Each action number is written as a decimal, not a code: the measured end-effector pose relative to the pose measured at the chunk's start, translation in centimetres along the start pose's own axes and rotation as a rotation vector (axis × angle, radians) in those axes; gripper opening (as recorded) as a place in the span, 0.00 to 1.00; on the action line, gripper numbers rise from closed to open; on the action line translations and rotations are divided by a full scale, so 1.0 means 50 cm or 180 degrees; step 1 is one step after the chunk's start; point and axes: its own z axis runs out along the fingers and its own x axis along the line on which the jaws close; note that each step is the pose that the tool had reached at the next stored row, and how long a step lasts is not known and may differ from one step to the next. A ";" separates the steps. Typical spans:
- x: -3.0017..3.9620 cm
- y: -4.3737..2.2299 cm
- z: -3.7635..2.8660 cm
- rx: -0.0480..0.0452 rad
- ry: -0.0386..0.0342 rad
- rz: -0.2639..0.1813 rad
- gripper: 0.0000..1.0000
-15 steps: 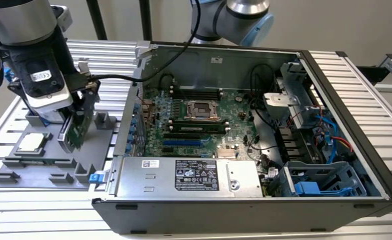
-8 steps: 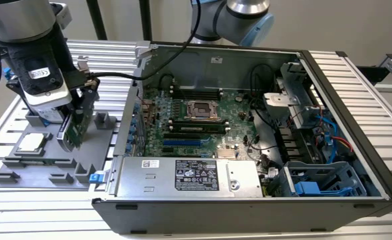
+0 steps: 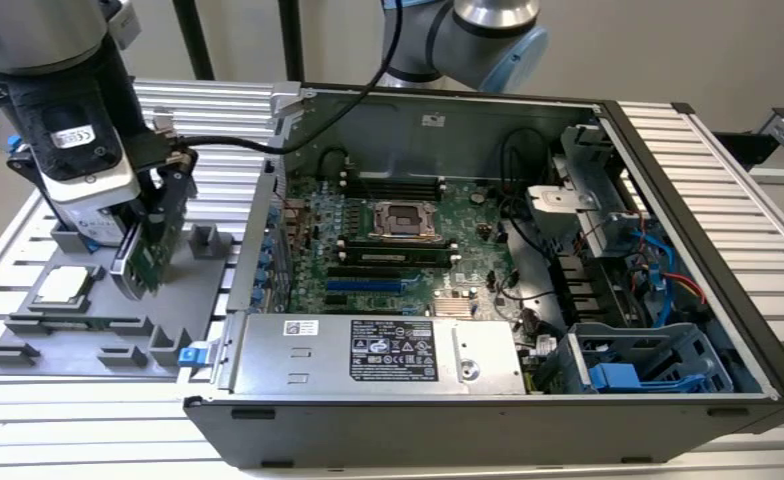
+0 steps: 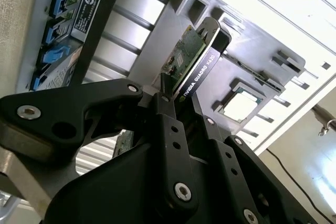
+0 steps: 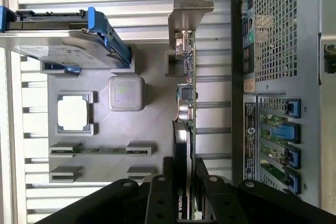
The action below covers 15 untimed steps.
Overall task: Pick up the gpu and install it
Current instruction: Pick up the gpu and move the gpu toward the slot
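- On the exterior view's left, I see the square CPU chip (image 3: pixel 65 285) lying flat on the grey fixture tray (image 3: pixel 199 300).
- Just beside it, the gripper (image 3: pixel 156 228) is clenched on the gpu (image 3: pixel 140 265), pinching both faces. The card hangs on edge over the tray, outside the case.
- On the exterior view's right, the computer case (image 3: pixel 712 190) lies open, with the motherboard (image 3: pixel 406 245) exposed.
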 end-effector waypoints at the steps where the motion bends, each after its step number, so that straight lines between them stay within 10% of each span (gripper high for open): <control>1: 0.000 0.000 -0.002 0.0000 0.0000 0.0000 0.00; 15: 0.000 0.001 -0.032 0.0000 0.0000 0.0000 0.00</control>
